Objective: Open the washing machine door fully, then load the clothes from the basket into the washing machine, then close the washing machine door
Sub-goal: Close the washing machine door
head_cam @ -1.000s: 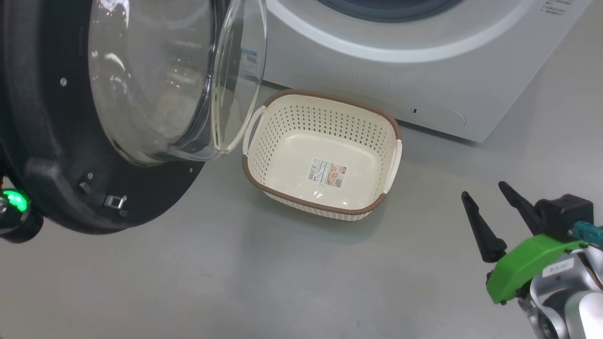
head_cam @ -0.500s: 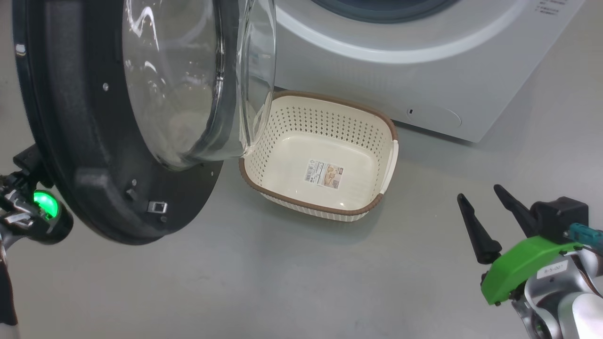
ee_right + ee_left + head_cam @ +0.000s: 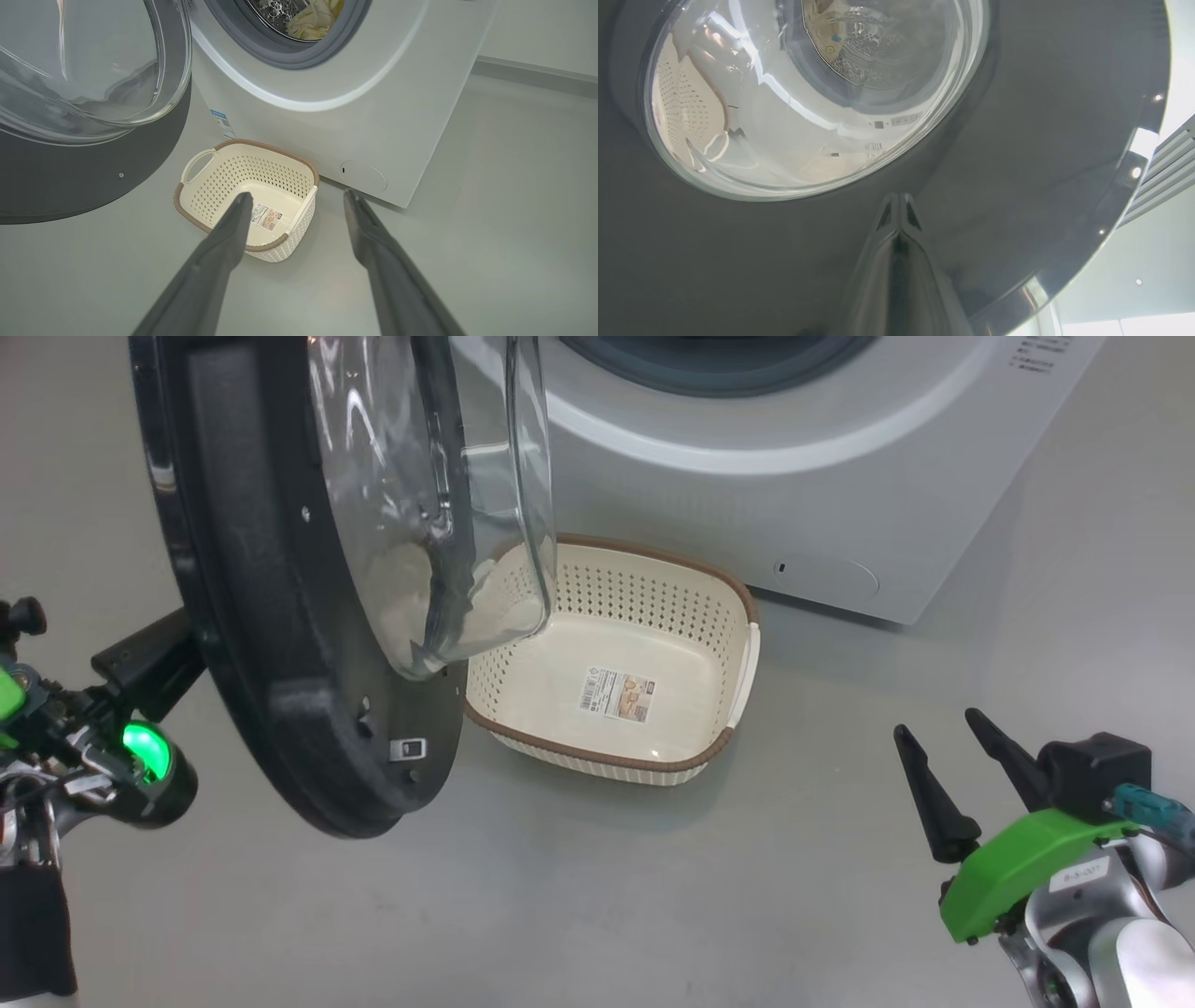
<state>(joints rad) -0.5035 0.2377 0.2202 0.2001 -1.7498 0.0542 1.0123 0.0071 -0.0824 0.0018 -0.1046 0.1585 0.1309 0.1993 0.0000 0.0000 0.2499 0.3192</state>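
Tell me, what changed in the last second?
The door swung further toward the washing machine, pushed from outside by the shut left gripper, and now overlaps more of the basket. The empty basket stayed put on the floor; the right gripper stayed open and idle.

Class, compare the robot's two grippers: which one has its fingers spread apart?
The right gripper: its dark fingers stand apart, whereas the left gripper is shut, tips at the washing machine door.

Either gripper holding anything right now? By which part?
Nothing is gripped. The left gripper is shut, its tips against the outer black rim of the washing machine door: contact, not a clamp. The right gripper is open and empty.
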